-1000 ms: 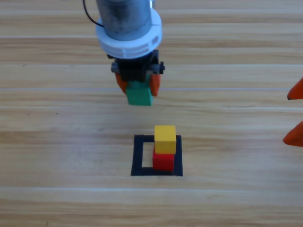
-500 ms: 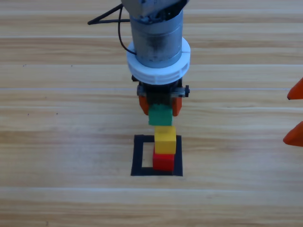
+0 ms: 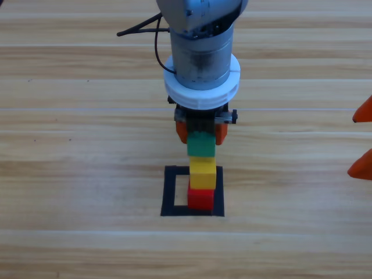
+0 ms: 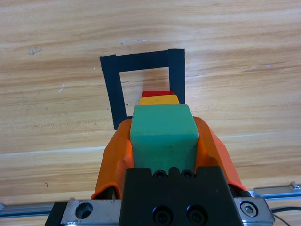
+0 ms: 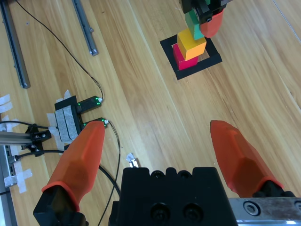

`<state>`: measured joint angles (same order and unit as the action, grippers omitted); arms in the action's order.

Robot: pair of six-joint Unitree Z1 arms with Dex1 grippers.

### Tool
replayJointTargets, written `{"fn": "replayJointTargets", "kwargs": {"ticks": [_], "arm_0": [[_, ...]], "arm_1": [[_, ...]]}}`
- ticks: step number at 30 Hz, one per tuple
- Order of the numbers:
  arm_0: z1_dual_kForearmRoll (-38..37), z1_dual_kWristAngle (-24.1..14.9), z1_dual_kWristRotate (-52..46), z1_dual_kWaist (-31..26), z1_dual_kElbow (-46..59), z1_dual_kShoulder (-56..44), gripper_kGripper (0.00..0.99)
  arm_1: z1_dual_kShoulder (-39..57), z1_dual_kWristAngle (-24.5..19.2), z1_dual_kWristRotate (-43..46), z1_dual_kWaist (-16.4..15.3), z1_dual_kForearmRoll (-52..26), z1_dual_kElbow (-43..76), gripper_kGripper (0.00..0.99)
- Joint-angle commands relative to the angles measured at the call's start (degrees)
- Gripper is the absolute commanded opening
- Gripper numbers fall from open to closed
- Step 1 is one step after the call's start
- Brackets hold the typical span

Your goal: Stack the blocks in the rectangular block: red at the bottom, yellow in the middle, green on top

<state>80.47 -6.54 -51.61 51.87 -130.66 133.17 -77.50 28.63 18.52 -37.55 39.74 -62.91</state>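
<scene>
Done: you have the red cube [image 3: 200, 199] inside the black tape square [image 3: 172, 192], the yellow cube [image 3: 202, 173] on it
Left: releasing the green cube [image 3: 200, 144]; your left hand [image 3: 201, 132] pinches it right above yellow
Waiting: your right hand [image 3: 361, 139] sits spread at the surface's [image 3: 75, 174] right edge
Views: contact is unclear from overhead; the right wrist view shows green seemingly touching yellow
</scene>
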Motion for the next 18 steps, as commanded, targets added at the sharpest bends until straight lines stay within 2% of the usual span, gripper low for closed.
{"fn": "replayJointTargets", "kwargs": {"ticks": [1,18], "arm_0": [[0.30,-0.67,0.19,1.04,-0.21,3.41,0.000],[0.30,-0.58,0.10,1.04,1.99,2.27,0.000]], "arm_1": [[0.42,0.55,0.02,1.42,-0.81,1.83,0.986],[-0.46,0.55,0.02,1.42,-0.81,1.74,0.986]]}}
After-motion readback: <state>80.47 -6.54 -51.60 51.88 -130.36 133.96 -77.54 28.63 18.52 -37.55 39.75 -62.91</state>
